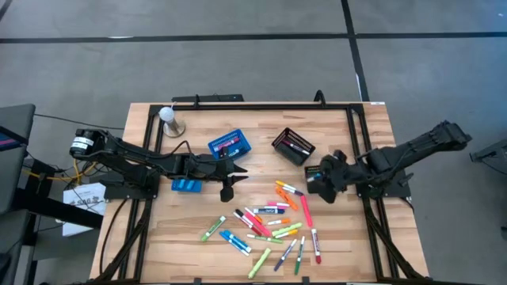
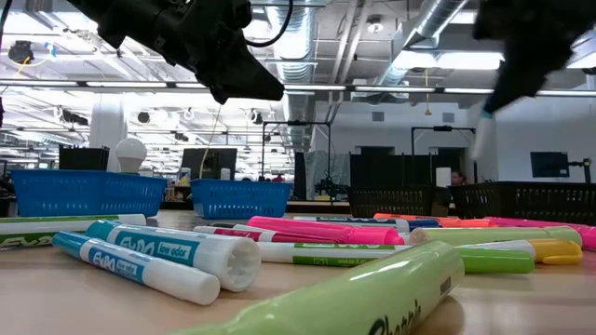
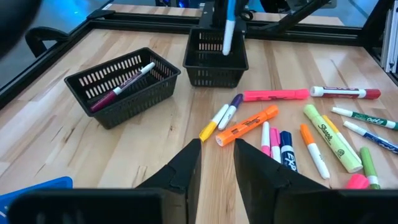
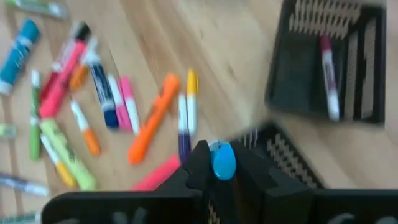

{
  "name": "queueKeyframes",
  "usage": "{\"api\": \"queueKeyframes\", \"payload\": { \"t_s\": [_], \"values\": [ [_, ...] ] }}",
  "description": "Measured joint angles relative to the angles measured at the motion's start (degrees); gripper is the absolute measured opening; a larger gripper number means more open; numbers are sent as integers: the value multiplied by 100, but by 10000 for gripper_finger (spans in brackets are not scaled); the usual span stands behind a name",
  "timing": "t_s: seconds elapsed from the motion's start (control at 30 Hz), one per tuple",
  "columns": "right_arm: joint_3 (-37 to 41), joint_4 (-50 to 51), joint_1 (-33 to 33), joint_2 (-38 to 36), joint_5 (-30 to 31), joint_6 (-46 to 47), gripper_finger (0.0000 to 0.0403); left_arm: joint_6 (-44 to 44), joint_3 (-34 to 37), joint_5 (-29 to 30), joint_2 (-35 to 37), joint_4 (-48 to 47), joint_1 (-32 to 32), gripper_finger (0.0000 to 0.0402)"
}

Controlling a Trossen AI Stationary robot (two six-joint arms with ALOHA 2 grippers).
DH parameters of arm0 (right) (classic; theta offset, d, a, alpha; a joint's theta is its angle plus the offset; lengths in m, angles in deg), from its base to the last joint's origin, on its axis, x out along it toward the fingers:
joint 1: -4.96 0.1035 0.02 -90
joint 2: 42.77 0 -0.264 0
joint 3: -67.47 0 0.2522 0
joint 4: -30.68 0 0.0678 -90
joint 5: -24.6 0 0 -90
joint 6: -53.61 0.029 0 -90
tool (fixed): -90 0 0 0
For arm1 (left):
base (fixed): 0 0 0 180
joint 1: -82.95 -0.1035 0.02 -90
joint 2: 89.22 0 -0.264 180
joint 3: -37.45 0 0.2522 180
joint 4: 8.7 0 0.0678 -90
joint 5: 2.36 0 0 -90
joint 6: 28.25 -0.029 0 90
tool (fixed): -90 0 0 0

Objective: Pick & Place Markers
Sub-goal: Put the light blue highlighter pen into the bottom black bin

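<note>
A fat green marker (image 2: 363,298) lies closest. The right gripper (image 4: 216,163) clamps a blue-capped marker (image 3: 228,28) above a black mesh basket (image 3: 214,59); the left gripper (image 3: 216,163), parted and empty, hovers beside the scattered markers (image 1: 269,226).

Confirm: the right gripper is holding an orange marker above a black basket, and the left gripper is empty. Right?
Not quite. The marker in the right gripper is blue, not orange, as the right wrist view shows. It is above a black basket, and the left gripper is empty.

Blue baskets (image 1: 230,146), black mesh baskets (image 1: 293,146), pink, orange, green markers (image 1: 273,226)
</note>
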Motion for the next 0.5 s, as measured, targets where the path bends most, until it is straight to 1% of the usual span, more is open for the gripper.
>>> {"api": "queueKeyframes", "payload": {
  "t_s": [0.13,0.27,0.4,0.5],
  "values": [
    [208,259,465,-80,51,737,51,0,-1,-2,0,-1,0,92],
    [428,473,833,-73,581,1390,56,0,0,-2,0,0,0,92],
    [887,323,965,-69,618,2011,51,0,-1,-4,0,0,0,92],
    [1193,68,977,-67,609,2234,54,2,0,-7,0,0,0,92]
  ]
}}
